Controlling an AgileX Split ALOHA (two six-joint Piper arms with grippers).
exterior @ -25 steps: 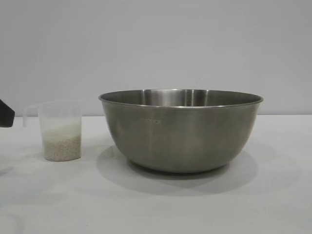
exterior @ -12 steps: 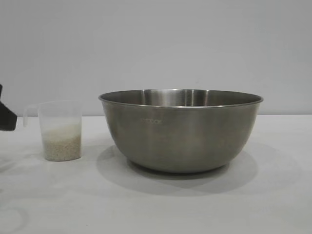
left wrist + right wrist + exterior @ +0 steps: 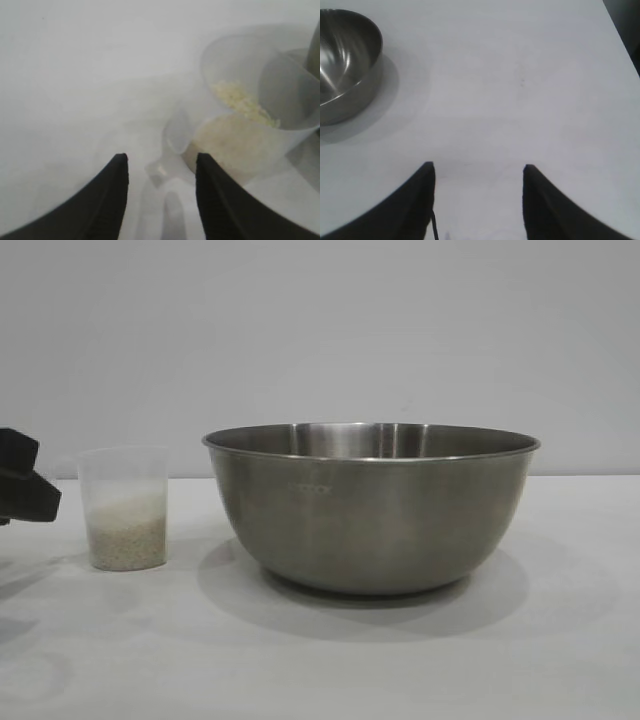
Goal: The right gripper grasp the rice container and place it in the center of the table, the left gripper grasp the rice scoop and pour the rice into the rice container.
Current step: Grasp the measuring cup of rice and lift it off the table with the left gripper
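The rice container (image 3: 370,505), a big steel bowl, stands mid-table and holds nothing that I can see from the side. To its left stands the rice scoop (image 3: 123,508), a clear plastic cup about a third full of rice (image 3: 126,538). My left gripper (image 3: 25,490) reaches in from the left edge and covers the scoop's handle. In the left wrist view that gripper (image 3: 161,161) is open, with the loop handle (image 3: 167,170) between its fingertips and a gap on both sides. My right gripper (image 3: 479,167) is open over bare table (image 3: 520,100), well away from the rice container (image 3: 345,65).
A plain grey wall runs behind the table (image 3: 560,640). In the right wrist view the table's edge (image 3: 625,30) shows as a dark strip at the far corner. White tabletop stretches in front of and to the right of the bowl.
My left gripper has moved right towards the scoop and now hides its handle in the exterior view. Bowl and scoop have not moved.
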